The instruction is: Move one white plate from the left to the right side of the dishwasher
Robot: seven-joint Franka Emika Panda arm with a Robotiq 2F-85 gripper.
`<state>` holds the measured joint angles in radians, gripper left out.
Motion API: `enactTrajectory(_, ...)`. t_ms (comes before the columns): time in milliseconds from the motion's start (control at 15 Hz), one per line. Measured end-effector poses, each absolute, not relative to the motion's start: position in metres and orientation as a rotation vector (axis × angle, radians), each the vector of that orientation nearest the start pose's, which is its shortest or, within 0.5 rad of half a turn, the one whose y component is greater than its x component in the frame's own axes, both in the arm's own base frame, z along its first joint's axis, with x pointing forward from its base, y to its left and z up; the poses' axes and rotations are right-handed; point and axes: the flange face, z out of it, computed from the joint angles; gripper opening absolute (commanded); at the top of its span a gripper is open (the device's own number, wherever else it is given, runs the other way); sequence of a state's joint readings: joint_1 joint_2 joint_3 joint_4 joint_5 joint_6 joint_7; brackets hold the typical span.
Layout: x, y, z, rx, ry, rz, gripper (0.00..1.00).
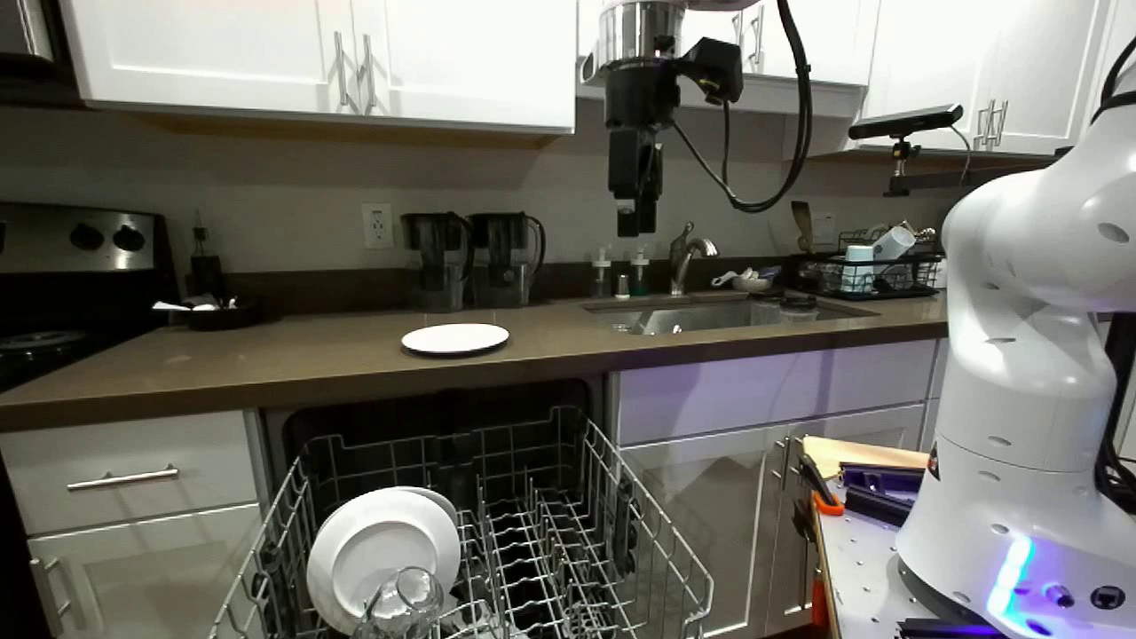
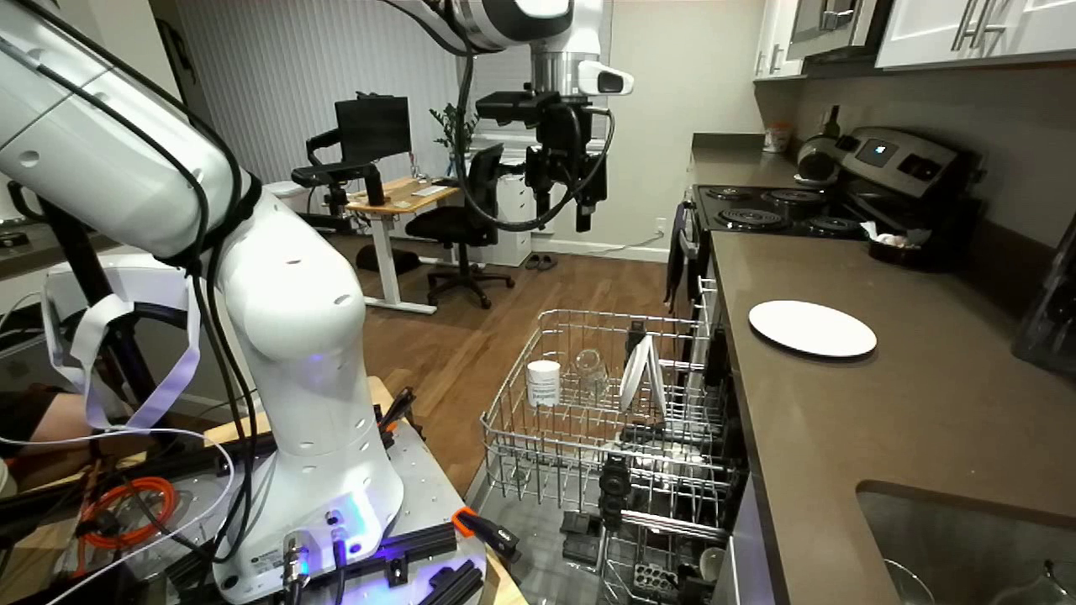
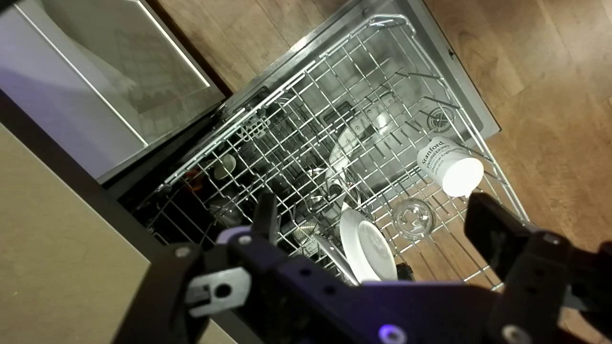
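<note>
The task looks not yet begun. In an exterior view two plates (image 1: 377,541) lean at the left of the rack (image 1: 649,500) in the open dishwasher (image 1: 399,413), lower left of the frame, with a glass (image 1: 410,599) in front of them. No plate shows in the right half of the rack, so grasping one, carrying it across and standing it there all seem to be left. The wrist view has the same pair at lower centre, near the glass and a white cup (image 3: 449,165). A third plate (image 1: 455,337) lies flat on the counter (image 1: 293,355), just left of centre in an exterior view; from the sentence, I take it not to be the one meant.

The gripper (image 3: 373,210) hangs above the rack, its fingers (image 3: 492,229) spread apart and holding nothing.

The counter is brown and runs from a stove (image 1: 84,284) at the left edge past two dark pitchers (image 1: 433,266) by the wall (image 1: 293,204) to a sink (image 1: 710,315) right of centre and a black basket (image 1: 874,292) beyond. White cupboards (image 1: 461,53) fill the top. In an exterior view the room opens out at upper left: a desk (image 2: 395,204) with a screen (image 2: 372,130), a chair (image 2: 483,189) beside it, and wooden floor (image 2: 483,323) between them and the rack.
</note>
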<state>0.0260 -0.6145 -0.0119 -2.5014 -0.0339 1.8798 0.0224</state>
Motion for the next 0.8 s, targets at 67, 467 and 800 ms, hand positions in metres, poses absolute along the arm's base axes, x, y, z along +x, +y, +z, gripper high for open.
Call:
enactTrajectory(67,0.3631,0.0023,0.4902,-3.167,-0.007,0.010,1.00)
enactTrajectory(467,0.3631,0.0023,0.4902,-3.167,-0.007,0.010,1.00)
enactTrajectory(800,0.3708,-0.0009,0.4806,-3.148,-0.167,0.021,1.00)
